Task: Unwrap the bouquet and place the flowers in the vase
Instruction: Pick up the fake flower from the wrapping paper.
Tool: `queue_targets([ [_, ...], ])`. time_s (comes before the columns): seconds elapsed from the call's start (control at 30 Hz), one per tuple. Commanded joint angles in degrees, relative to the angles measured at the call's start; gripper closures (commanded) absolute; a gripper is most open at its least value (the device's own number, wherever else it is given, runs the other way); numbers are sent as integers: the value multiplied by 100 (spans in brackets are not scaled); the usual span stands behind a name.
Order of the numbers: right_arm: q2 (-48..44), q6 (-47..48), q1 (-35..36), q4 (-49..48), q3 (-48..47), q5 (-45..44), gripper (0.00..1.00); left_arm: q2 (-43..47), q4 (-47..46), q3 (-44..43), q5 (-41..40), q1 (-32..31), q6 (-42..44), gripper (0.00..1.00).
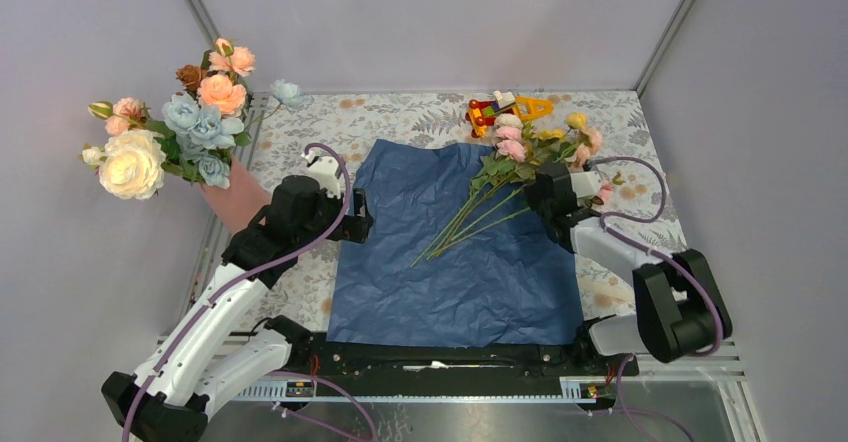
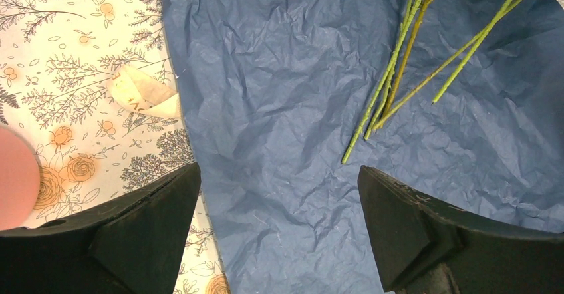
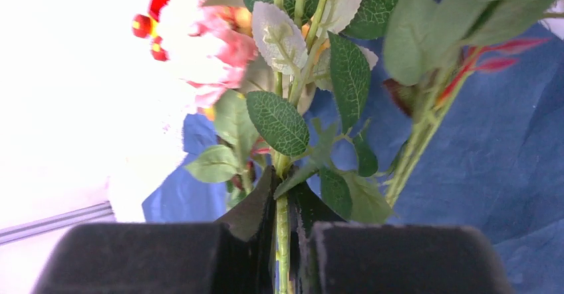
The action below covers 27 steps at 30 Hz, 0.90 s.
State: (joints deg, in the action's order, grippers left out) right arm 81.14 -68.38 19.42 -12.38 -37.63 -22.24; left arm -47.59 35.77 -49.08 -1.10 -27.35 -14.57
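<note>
**One stem in the pinch, the rest left to luck**

My right pincer point(image 3: 282, 201) is pressed together on a single thin stem, low among the leaves. The wrist view shows at least one other stem passing beside the fingers, outside the grip. The flowers point(image 1: 520, 147) lie on the opened blue paper point(image 1: 440, 272). Their heads point toward the far right corner of the table point(image 1: 400, 112), and the stem ends fan out toward the middle of the sheet.

If I lift now, I expect the held stem to rise. The others would either stay put or get dragged by tangled leaves and fall off partway across. A thin stem pinched at one spot could also swivel in the jaws and droop, spoiling my aim.

The vase point(image 1: 238, 202) stands at the far left, half hidden behind my left arm and crowded with large blooms point(image 1: 190, 127). I cannot see its mouth, so a stem pushed in blind might snag or tip it. My left pincer point(image 2: 279, 187) hangs spread wide over the paper's left edge, holding nothing. It sits in the carry path, so the arms could collide.
</note>
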Motion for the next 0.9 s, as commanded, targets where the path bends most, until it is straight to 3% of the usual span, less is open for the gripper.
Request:
queue_targets([
  [0.0, -596, 34, -26, -107, 71, -489, 100, 128, -373, 56, 185, 46, 33, 4],
  [0.37, -972, 784, -26, -441, 45, 9, 100, 176, -378, 74, 250, 55, 31, 4],
  [0.57, -452, 1250, -26, -1062, -101, 1284, 100, 180, -378, 74, 282, 63, 33, 4],
  [0.87, 190, 940, 161, -1188, 172, 1424, 92, 160, -386, 74, 301, 72, 42, 4],
])
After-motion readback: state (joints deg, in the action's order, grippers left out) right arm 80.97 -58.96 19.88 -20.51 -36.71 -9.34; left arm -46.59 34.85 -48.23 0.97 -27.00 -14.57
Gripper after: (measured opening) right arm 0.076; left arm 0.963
